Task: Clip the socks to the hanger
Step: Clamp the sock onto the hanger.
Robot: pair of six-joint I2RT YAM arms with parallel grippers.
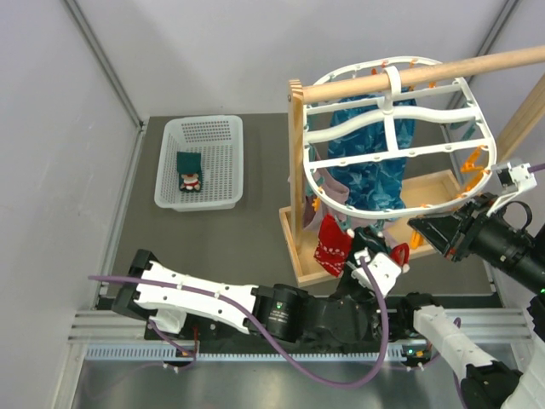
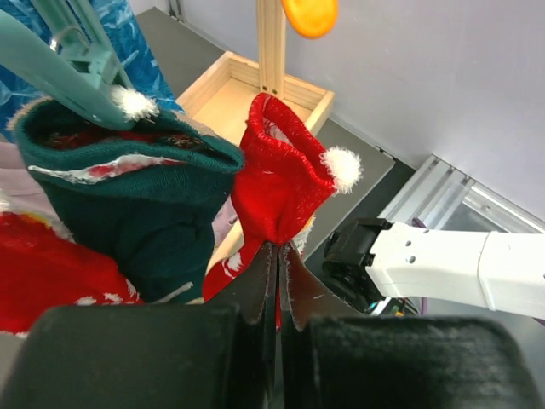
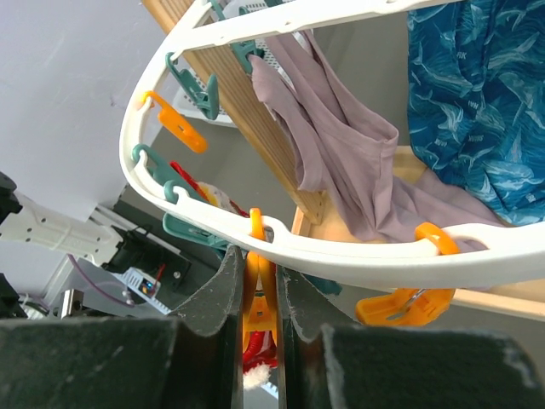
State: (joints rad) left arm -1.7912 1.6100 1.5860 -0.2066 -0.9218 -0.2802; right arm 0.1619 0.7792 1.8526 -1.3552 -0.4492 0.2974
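Observation:
The white oval hanger (image 1: pixel 387 141) hangs from the wooden rod. Its rim also shows in the right wrist view (image 3: pixel 358 249). My left gripper (image 2: pixel 278 245) is shut on a red sock (image 2: pixel 277 187) with a white pompom and holds it up under the hanger's near rim (image 1: pixel 397 253). My right gripper (image 3: pixel 260 256) is shut on an orange clip (image 3: pixel 260 285) on that rim, and the red sock's cuff shows just below the clip. A red sock (image 1: pixel 330 243) and a dark green sock (image 2: pixel 128 192) hang clipped beside it. Another green sock (image 1: pixel 189 170) lies in the basket.
A white perforated basket (image 1: pixel 200 162) stands at the back left. The wooden stand (image 1: pixel 296 153) with its tray (image 1: pixel 430 189) holds the hanger. A teal-blue cloth (image 3: pixel 477 102) and a mauve cloth (image 3: pixel 341 162) hang from the hanger. The right arm's white link (image 2: pixel 443 264) is close beside my left gripper.

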